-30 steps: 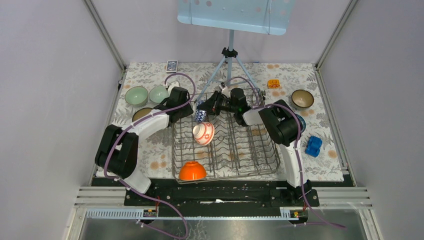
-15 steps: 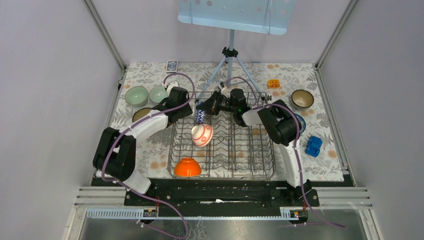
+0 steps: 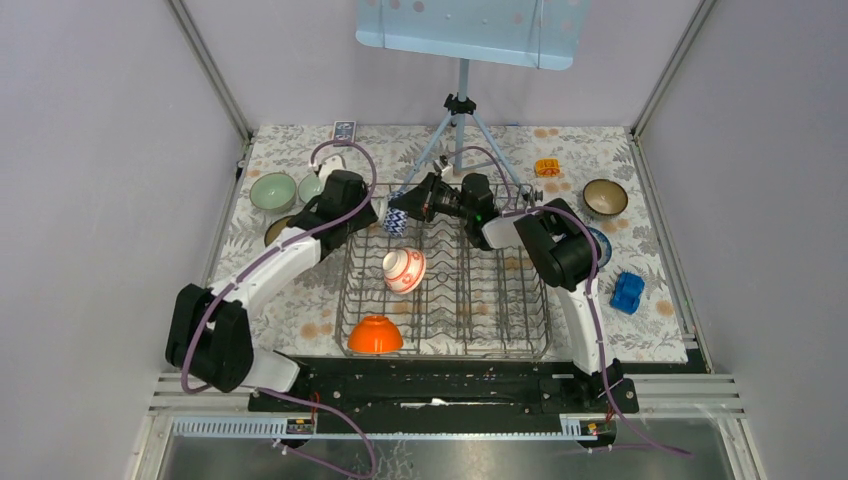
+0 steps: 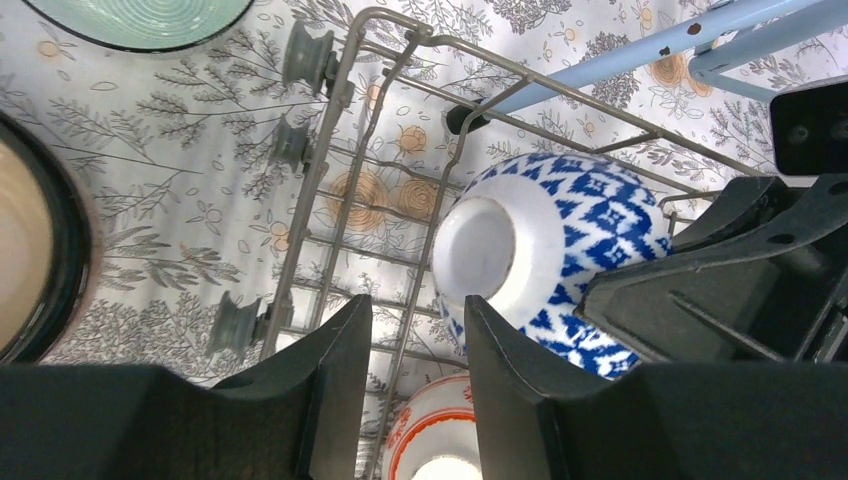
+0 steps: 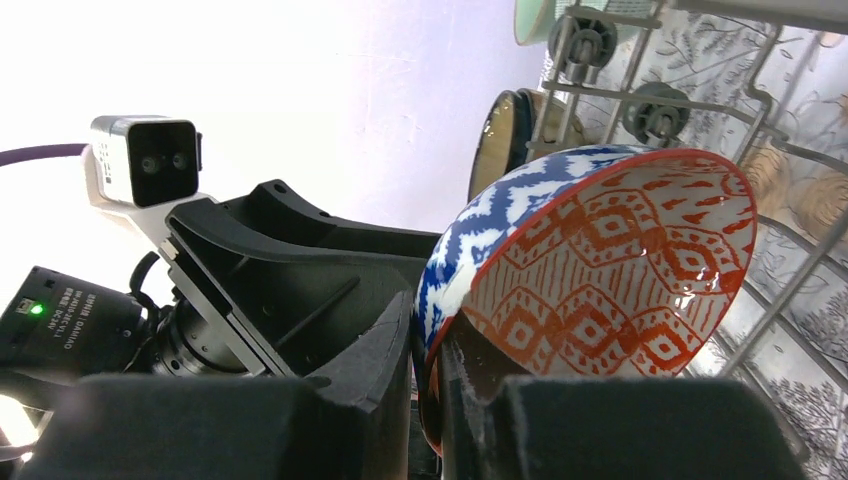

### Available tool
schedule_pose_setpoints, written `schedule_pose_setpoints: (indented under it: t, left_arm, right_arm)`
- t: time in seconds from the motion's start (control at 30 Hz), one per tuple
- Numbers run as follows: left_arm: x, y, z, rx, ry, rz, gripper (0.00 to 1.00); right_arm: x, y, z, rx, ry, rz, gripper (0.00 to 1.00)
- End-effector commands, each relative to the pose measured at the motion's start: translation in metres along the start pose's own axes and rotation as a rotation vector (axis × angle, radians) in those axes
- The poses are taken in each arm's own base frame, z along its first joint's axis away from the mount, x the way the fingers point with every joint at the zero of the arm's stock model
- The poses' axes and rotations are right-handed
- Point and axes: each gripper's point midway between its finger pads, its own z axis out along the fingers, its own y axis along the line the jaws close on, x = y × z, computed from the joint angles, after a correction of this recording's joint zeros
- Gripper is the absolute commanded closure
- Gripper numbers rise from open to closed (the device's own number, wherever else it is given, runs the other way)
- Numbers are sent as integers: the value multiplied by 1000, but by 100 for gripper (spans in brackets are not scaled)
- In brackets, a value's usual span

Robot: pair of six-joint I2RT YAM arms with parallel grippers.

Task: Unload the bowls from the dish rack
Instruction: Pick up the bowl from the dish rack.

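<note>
My right gripper [image 3: 412,207] is shut on the rim of a blue-and-white bowl [image 3: 397,219] with a red-patterned inside [image 5: 610,280], held on edge over the far left corner of the grey wire dish rack [image 3: 520,300]. One finger is inside the bowl and one outside [image 5: 432,370]. My left gripper [image 3: 374,214] is open and empty just left of that bowl [image 4: 570,240], over the rack's corner [image 4: 350,70], fingers [image 4: 340,385] apart. A red-and-white bowl [image 3: 404,270] and an orange bowl [image 3: 375,335] sit in the rack.
Two pale green bowls [image 3: 272,190] and a dark brown bowl [image 3: 279,229] sit left of the rack. Another brown bowl [image 3: 605,197], a blue block [image 3: 627,292] and an orange object [image 3: 546,167] lie on the right. A blue-grey tripod [image 3: 460,110] stands behind the rack.
The right gripper has raised the blue-and-white bowl slightly toward the far left. The left arm has moved up. The rack shifted a little.
</note>
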Motion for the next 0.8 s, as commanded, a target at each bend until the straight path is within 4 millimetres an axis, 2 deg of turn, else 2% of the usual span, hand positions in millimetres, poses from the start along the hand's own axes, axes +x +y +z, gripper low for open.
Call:
schedule_pose_setpoints:
  t: [0.0,0.3,0.4,0.47,0.63,0.77]
  left_arm:
    - [-35,-6,-27,18,-97,-35,55]
    - [-70,-8,-84,54,-181,-93,37]
    - [-74,-11,-103,99,-190,-114,25]
    - [-74,-16,-115,150,-186,-122,18]
    - [-74,-17,-137,203,-195,-122,9]
    - [-79,-10,-149,186,-212,-121,3]
  right_arm:
    - [-9,65,2,-170,3,-122,100]
    - [-5,102,-6,-175,11,-192,100]
    - [-1,111,-10,-165,13,-213,100]
    - [5,123,-13,-170,20,-236,100]
    - [23,144,-24,-138,42,-333,100]
    - [39,147,-40,-34,62,-444,100]
